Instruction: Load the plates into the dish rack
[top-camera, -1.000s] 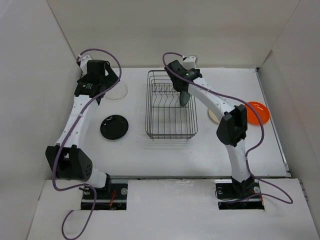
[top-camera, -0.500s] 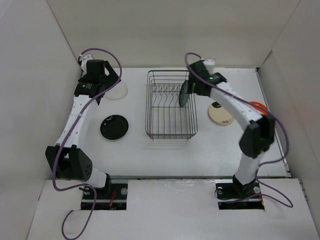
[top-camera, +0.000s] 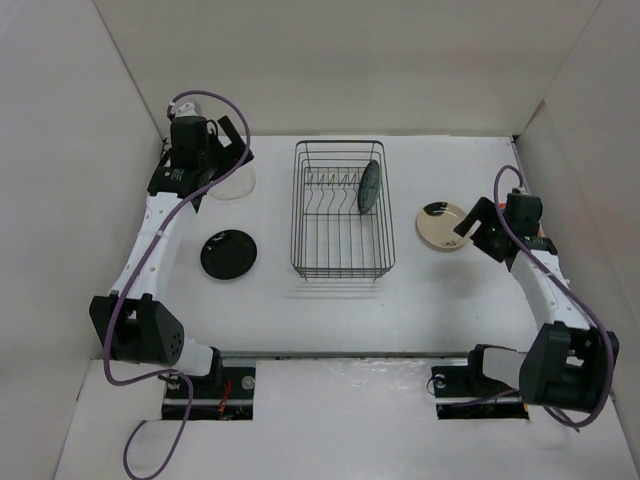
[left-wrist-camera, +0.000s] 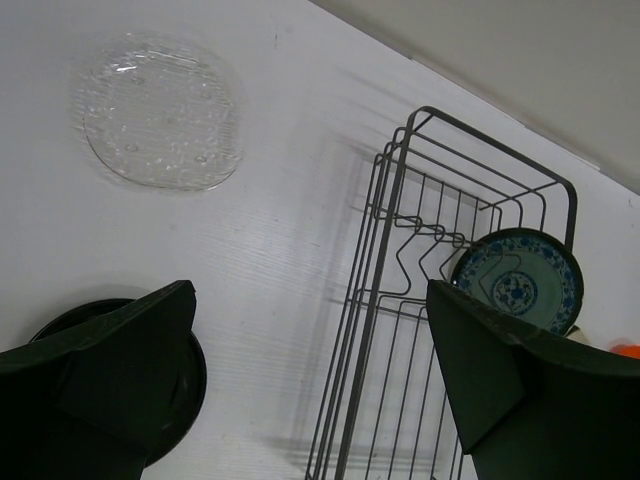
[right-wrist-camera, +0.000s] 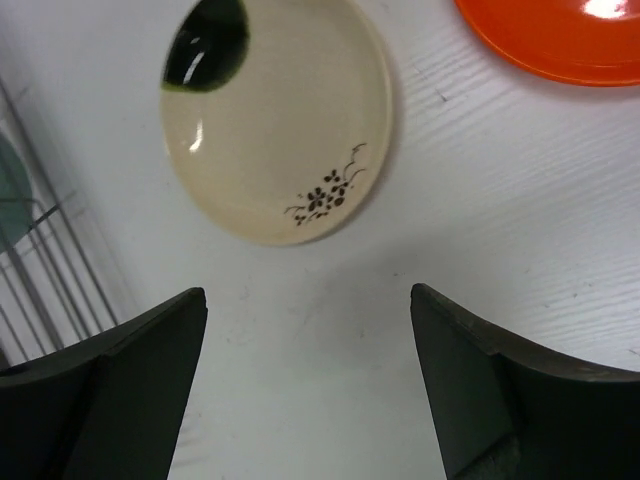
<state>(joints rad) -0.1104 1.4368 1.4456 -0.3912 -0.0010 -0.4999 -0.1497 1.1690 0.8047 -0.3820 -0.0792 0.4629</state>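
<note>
right arm stretches low, right of the black wire dish rack (top-camera: 342, 225); right gripper (right-wrist-camera: 308, 300) over the cream round plate (right-wrist-camera: 280, 120), jaws spread, empty. left gripper (left-wrist-camera: 310, 300) likewise. dark teal patterned plate (top-camera: 369, 186) stands upright in the rack.

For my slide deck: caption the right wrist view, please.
Open right gripper beside cream plate, orange plate beyond, dish rack at left.

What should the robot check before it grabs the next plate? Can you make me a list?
1. The teal patterned plate stands on edge inside the dish rack: ok.
2. It sits properly between the prongs: cannot tell.
3. The right gripper is open and empty: ok.
4. The cream plate lies flat, apart from the orange plate: ok.
5. The left gripper is open and empty: ok.
</note>
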